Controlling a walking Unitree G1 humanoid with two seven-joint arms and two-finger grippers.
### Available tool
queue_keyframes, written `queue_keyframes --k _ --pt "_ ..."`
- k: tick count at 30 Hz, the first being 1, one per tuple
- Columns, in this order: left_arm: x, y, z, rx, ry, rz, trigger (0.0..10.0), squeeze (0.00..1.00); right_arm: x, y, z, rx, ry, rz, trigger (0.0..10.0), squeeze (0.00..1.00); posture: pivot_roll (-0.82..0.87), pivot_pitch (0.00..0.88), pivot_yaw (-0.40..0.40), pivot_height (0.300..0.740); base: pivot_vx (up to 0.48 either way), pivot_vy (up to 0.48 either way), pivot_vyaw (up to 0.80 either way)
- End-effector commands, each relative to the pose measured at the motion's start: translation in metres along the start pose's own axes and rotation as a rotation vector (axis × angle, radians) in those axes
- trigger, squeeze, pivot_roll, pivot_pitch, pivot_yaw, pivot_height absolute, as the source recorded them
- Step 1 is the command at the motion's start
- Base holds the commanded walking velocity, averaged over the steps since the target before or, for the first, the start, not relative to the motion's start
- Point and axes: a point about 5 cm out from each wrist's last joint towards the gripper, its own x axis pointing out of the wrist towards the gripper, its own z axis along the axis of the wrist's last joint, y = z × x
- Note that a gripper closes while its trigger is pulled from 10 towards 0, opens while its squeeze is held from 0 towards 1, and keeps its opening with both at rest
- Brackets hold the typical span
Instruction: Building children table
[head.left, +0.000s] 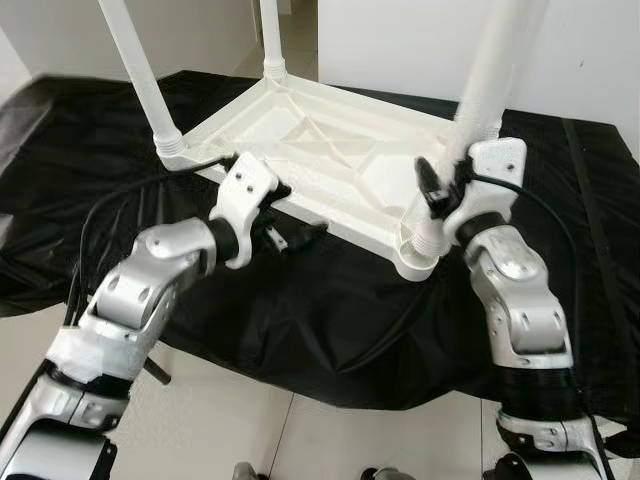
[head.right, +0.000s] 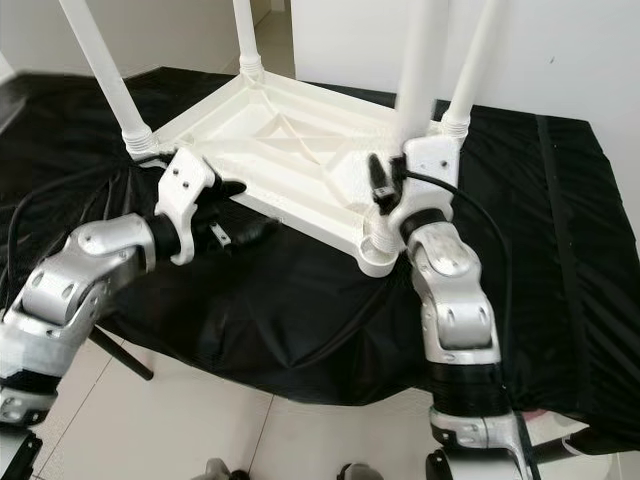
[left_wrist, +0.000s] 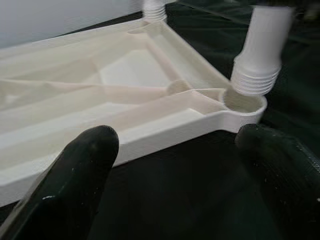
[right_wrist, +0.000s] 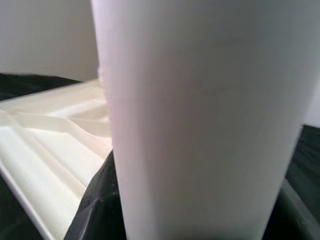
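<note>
A white plastic table top (head.left: 330, 160) lies upside down on a black cloth (head.left: 300, 300). White legs stand up from its corners: one at the left (head.left: 140, 70), one at the back (head.left: 270, 40) and one at the far right (head.right: 475, 60). My right gripper (head.left: 445, 185) is shut on the near right leg (head.right: 420, 60), a little above its threaded end. That end (left_wrist: 257, 80) sits at the corner socket (left_wrist: 242, 102). The leg (right_wrist: 200, 125) looms close in the right wrist view. My left gripper (head.left: 295, 215) is open by the top's front edge, with nothing between its fingers (left_wrist: 85, 165).
The black cloth hangs over the front edge of the support and ends above a white tiled floor (head.left: 250, 430). A white wall (head.left: 580, 50) stands behind. Black cables (head.left: 110, 200) trail from both wrists across the cloth.
</note>
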Motion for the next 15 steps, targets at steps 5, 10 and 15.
queue_keyframes --k 5,10,15 --pt "0.003 -0.013 0.011 0.021 -0.067 -0.141 10.0 0.0 0.0 0.003 -0.004 0.018 -0.007 0.004 10.0 0.0 -0.12 0.12 0.068 0.74 0.0 0.0 0.0" --pt "0.006 -0.011 0.013 0.055 -0.053 -0.143 10.0 0.0 0.005 0.01 -0.017 0.058 0.03 0.115 10.0 0.0 -0.11 0.123 0.076 0.74 0.0 0.0 0.0" --pt "0.005 -0.01 0.014 0.065 -0.051 -0.13 10.0 0.0 0.004 0.014 -0.023 0.085 0.056 0.2 10.0 0.0 -0.11 0.124 0.075 0.74 0.0 0.0 0.0"
